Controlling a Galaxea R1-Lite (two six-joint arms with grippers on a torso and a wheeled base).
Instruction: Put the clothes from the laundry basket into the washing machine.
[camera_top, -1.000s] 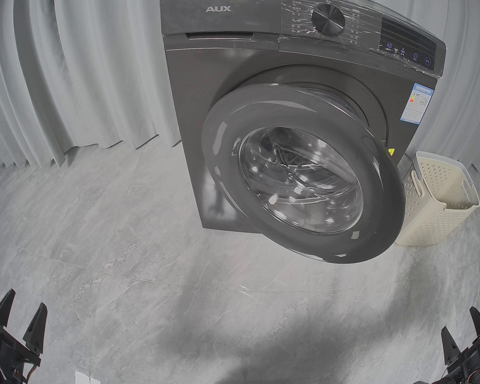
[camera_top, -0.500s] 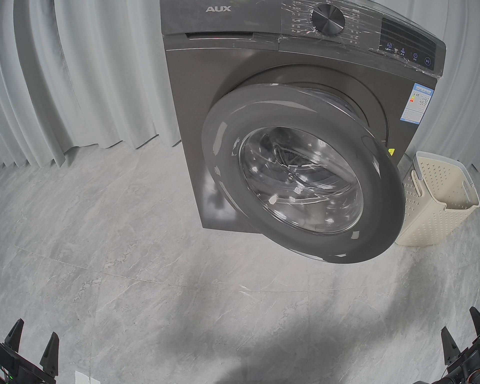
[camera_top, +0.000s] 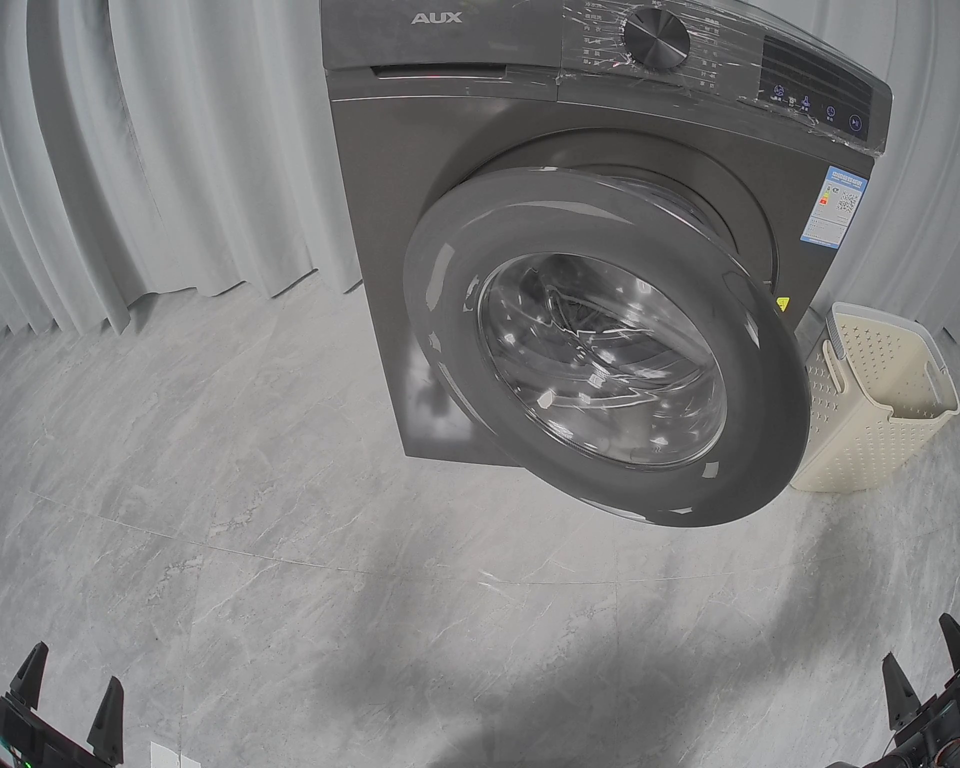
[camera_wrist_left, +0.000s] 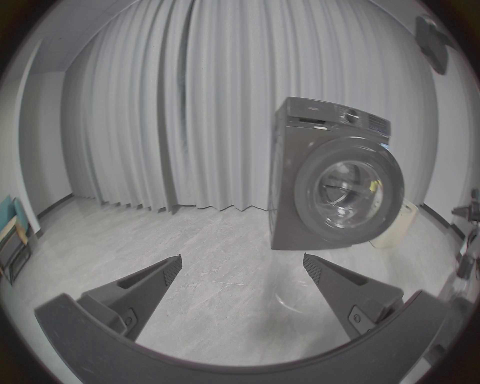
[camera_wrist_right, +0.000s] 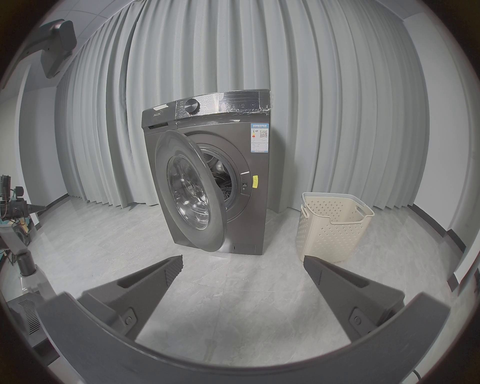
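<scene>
The washing machine (camera_top: 400, 220) is a boxy, glossy dark-grey cabinet, and its round door (camera_top: 600, 350), a thick rim around a domed glass window, stands swung open. Just beside it on the robot's right is the laundry basket (camera_top: 880, 400), a cream plastic tub with perforated walls. It stands on the smooth grey stone-look floor (camera_top: 250, 450), and whether it holds clothes cannot be told. The left end effector (camera_wrist_left: 241, 260) and the right end effector (camera_wrist_right: 242, 260) hang low, well apart from the machine, each with dark wedge-shaped fingers spread wide and holding nothing.
</scene>
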